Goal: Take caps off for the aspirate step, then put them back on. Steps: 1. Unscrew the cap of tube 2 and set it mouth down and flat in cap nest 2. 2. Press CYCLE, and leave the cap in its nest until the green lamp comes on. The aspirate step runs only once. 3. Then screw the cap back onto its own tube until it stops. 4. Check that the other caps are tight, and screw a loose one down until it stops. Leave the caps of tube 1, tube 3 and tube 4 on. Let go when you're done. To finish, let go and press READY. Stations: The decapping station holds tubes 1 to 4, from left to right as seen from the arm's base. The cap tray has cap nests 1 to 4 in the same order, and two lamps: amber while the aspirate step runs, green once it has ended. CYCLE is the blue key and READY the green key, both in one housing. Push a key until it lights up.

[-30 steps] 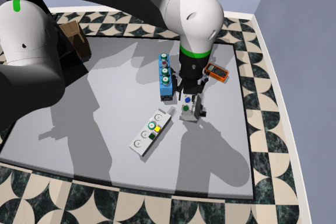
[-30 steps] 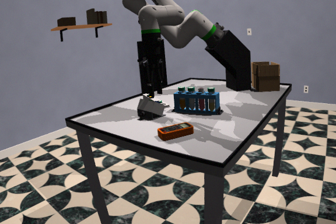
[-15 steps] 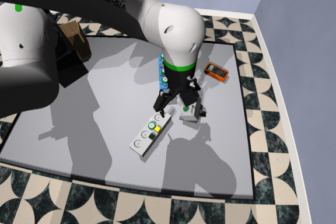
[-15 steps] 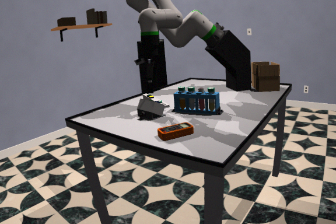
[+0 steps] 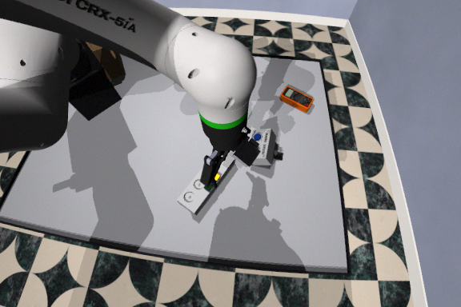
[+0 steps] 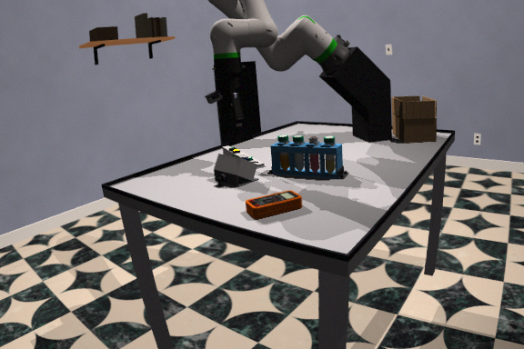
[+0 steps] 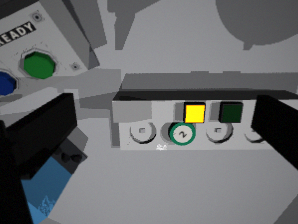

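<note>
In the wrist view the grey cap tray (image 7: 200, 127) lies below me, with a green cap marked 2 (image 7: 181, 133) sitting flat in its second nest. The tray's amber lamp (image 7: 194, 112) is lit and the green lamp (image 7: 230, 112) beside it is dark. My gripper (image 7: 164, 110) is wide open and empty, its fingers far apart on either side above the tray; it also shows over the tray in the top view (image 5: 210, 175). The blue tube rack (image 6: 307, 156) holds one uncapped tube (image 6: 313, 140) and three with green caps. The key housing (image 5: 264, 147) carries the blue key (image 5: 257, 137) and the green READY key (image 7: 38, 65).
An orange multimeter (image 6: 274, 204) lies near the table's edge beyond the key housing. A cardboard box (image 6: 414, 117) stands beside the arm's black pedestal (image 6: 364, 93). The other nests in the tray are empty.
</note>
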Action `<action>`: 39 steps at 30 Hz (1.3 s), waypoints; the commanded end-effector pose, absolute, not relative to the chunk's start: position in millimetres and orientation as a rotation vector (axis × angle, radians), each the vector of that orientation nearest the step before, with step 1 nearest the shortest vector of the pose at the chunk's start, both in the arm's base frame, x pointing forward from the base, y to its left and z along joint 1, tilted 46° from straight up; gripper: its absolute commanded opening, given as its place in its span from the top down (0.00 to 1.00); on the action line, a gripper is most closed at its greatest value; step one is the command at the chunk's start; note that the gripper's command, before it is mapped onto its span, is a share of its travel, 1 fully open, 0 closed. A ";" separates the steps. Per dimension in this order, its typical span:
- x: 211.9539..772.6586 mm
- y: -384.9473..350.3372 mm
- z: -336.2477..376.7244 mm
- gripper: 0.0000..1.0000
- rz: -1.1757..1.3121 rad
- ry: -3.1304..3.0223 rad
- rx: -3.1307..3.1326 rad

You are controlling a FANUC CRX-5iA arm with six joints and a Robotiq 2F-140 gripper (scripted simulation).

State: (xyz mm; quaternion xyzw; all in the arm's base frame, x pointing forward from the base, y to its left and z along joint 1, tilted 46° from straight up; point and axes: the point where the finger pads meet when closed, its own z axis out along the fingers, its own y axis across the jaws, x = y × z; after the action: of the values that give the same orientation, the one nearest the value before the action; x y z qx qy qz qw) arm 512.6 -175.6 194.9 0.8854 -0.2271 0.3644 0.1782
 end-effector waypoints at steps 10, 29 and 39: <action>478.7 -233.5 195.9 0.00 1.005 -0.627 2.534; 478.8 -233.5 195.9 0.00 1.005 -0.627 2.534; 478.8 -233.5 195.9 0.00 1.005 -0.627 2.534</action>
State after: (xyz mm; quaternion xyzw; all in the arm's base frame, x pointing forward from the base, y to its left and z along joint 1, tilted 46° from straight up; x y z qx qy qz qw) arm 478.6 -233.6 195.3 0.8926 -0.2209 0.3536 0.1713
